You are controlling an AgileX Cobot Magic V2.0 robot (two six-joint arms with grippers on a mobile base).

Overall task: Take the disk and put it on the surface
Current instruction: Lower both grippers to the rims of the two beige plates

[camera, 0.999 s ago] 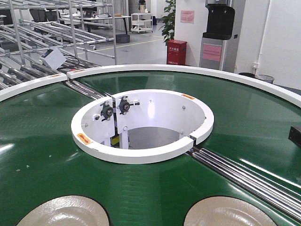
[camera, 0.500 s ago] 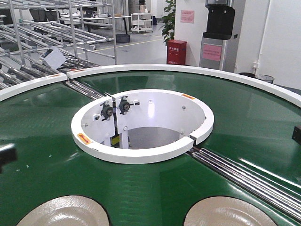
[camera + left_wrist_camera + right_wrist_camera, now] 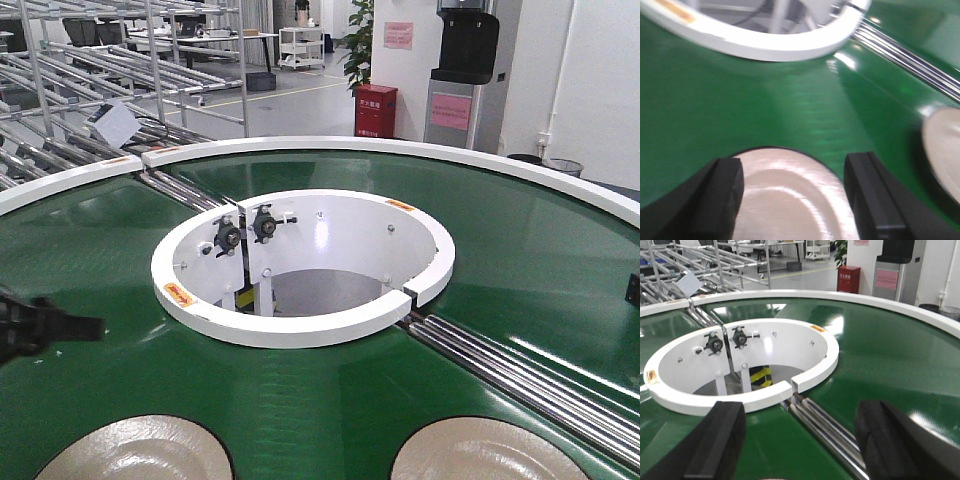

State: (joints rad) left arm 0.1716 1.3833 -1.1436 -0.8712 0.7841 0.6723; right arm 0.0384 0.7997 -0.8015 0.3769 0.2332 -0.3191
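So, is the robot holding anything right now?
Nothing. The left gripper and right gripper are both open and empty; a disk lies on the green belt.

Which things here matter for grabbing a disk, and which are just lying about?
For the job: left disk, right disk, left claw (open, pointed at the left disk), right claw (open). The surface to put it on is the green belt.

Just there: white ring, steel rollers, red cabinet, racks.

Green belt [image 3: 520,250] w/ white rim [image 3: 300,328], beige disk [image 3: 790,200], blk fingers [image 3: 715,197], red cabinet [image 3: 376,110].
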